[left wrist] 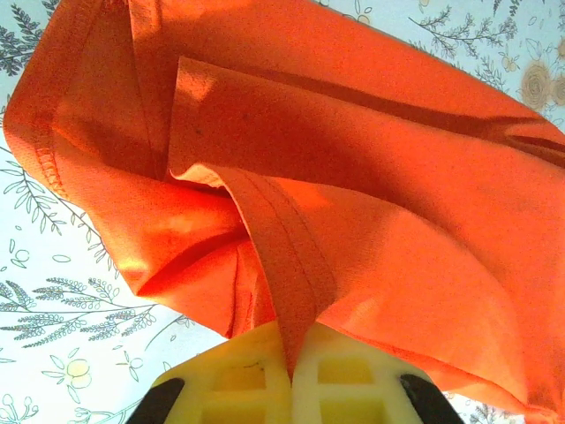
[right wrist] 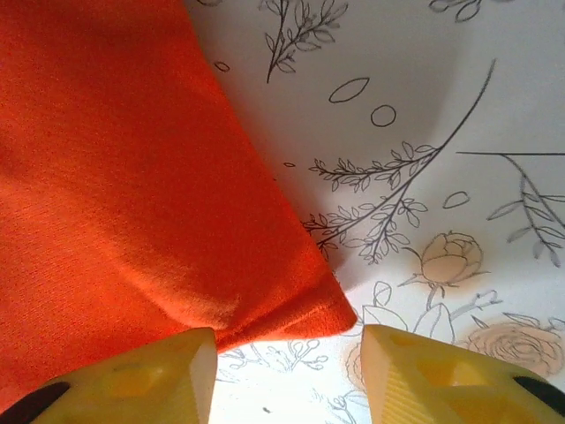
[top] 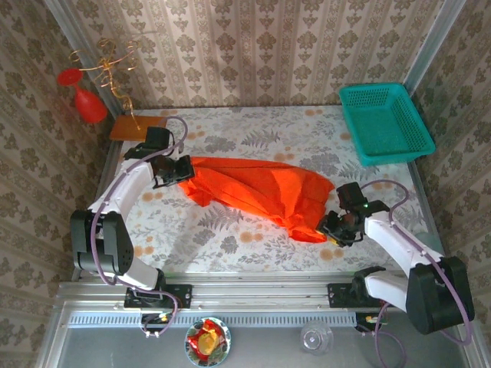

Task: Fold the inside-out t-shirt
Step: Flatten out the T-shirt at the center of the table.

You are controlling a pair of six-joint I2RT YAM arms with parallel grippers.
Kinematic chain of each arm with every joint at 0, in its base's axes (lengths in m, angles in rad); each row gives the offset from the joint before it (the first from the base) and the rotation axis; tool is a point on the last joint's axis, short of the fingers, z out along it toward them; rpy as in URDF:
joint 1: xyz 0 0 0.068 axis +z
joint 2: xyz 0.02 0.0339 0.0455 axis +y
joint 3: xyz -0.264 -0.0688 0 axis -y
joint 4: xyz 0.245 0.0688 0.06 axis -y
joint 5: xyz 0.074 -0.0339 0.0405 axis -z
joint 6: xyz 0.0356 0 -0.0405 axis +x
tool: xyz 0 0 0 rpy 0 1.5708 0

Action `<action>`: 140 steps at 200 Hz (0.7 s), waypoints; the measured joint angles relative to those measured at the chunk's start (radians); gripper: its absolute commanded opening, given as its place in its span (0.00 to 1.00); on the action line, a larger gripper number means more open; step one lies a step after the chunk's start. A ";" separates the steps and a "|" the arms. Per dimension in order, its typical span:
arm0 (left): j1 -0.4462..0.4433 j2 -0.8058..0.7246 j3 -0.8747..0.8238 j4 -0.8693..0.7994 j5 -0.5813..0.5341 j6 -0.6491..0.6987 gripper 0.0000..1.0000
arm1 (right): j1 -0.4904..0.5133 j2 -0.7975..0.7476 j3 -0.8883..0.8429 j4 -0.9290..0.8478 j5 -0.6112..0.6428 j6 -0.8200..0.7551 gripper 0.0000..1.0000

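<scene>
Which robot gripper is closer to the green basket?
The right gripper. It sits at the near-right corner of the t-shirt, below the teal basket in the top view. The left gripper is far across, at the shirt's left end.

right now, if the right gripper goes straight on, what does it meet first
Probably the shirt: its corner lies just ahead, between the open fingers of the right gripper; depth is unclear.

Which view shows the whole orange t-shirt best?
Top external: the whole t-shirt lies bunched between both arms. Left wrist shows a seam fold pinched in the left pincer; right wrist shows one corner by the open right pincer.
</scene>
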 measured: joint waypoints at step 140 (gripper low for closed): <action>0.000 0.010 0.000 -0.001 -0.001 0.000 0.00 | 0.007 0.103 0.064 -0.047 0.052 -0.005 0.39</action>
